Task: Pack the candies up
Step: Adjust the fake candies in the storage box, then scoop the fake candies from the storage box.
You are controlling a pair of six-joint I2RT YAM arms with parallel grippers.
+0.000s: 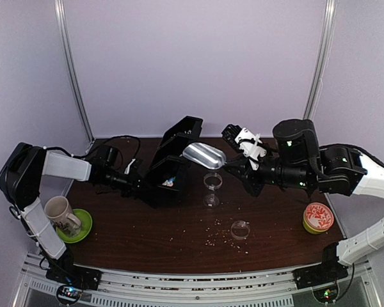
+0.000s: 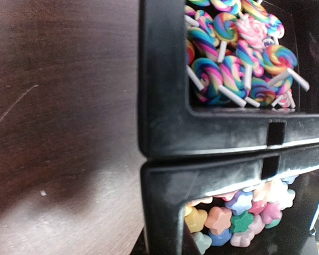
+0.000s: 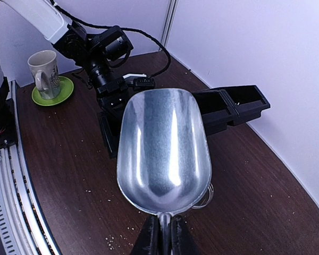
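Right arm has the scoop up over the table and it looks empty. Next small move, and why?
Probably swing the right tool to its left and dip the scoop toward the open candy bins. The scoop's bowl is bare, the clear jar below it looks empty, and the candies sit in the bins, which the left tool appears to steady.

Looks like a robotics lab booth: plain lilac panels (image 1: 198,57) on metal poles (image 1: 73,70), and robot arms (image 1: 61,166) bolted along the wooden table's (image 1: 147,224) near edge.
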